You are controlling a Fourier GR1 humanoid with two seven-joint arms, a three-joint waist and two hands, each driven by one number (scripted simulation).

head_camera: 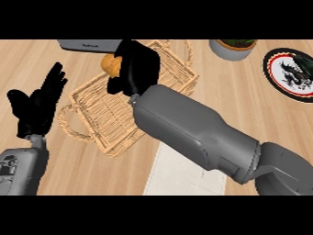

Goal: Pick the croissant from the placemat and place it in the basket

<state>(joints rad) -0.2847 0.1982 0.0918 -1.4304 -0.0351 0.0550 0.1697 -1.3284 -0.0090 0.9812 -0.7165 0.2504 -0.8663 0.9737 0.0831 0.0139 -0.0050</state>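
While my right hand point(133, 69) curls round the croissant point(110, 64), it sits over the wicker basket point(101, 124), whose visible weave holds nothing. Left hand point(38, 102) rests open at the view's left, beside the basket. Placemat point(179, 176) lies partly under my forearm.

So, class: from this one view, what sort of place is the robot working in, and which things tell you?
Most likely a kitchen or dining counter: a light wooden top bearing a wicker basket, a pale placemat and a decorated plate. The right hand holds a croissant over the basket.
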